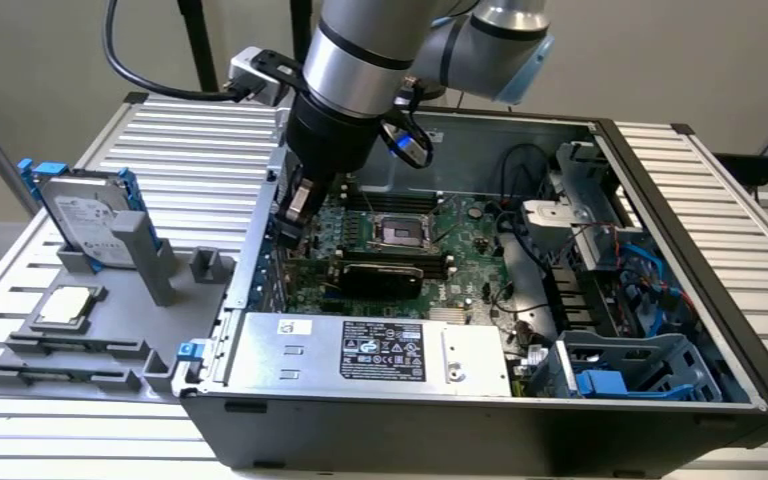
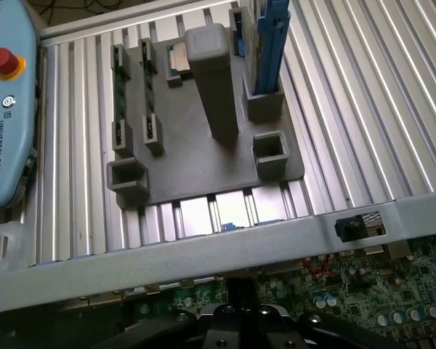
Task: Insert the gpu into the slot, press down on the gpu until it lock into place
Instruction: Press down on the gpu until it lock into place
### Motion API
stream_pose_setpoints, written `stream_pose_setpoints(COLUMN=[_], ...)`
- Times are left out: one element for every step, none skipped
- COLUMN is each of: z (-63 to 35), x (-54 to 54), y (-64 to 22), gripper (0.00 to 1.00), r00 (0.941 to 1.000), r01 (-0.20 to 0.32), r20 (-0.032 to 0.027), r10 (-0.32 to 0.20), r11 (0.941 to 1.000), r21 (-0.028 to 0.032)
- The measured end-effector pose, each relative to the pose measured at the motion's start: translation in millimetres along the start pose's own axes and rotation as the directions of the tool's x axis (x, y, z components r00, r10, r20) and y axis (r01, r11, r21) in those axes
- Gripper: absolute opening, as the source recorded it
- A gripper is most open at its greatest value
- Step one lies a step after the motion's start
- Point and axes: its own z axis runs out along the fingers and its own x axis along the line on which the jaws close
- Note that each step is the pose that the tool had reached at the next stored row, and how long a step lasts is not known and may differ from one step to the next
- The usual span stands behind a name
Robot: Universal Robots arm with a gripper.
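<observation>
The flat black rectangular gpu [image 1: 381, 272] is seen lying on the green motherboard [image 1: 471, 250] mid-case, apparently seated. The arm's gripper [image 1: 300, 205] hangs near the case's wall; it is shut on nothing. Pressing down seems the step in hand, calling for alignment over the card.

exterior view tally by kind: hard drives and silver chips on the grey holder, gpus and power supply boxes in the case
hard drive: 1
silver chip: 1
gpu: 1
power supply box: 1
total: 4
</observation>
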Motion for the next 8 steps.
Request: stream_pose_setpoints(z=[0.1,0.2,0.2,0.2,0.0,-0.9,-2.5,-4.6], x=[0.0,0.0,-0.1,-0.1,-0.1,0.0,0.1,0.2], y=[0.0,0.0,0.0,-0.1,0.0,0.3,0.5,0.4], gripper=[0.11,0.11,0.11,0.11,0.11,0.11,0.11,0.11], r00=[1.0000,1.0000,1.0000,1.0000,1.0000,1.0000,1.0000,1.0000], r01=[-0.002,-0.003,-0.004,-0.005,-0.006,-0.006,-0.007,-0.007], r20=[-0.0005,-0.0008,-0.0013,-0.0014,-0.0016,-0.0017,-0.0022,-0.0024], r10=[0.002,0.003,0.004,0.005,0.006,0.006,0.007,0.007], r11=[1.0000,1.0000,1.0000,1.0000,1.0000,1.0000,1.0000,1.0000], r21=[0.0012,0.0024,0.0025,0.0028,0.0029,0.0029,0.0029,0.0032])
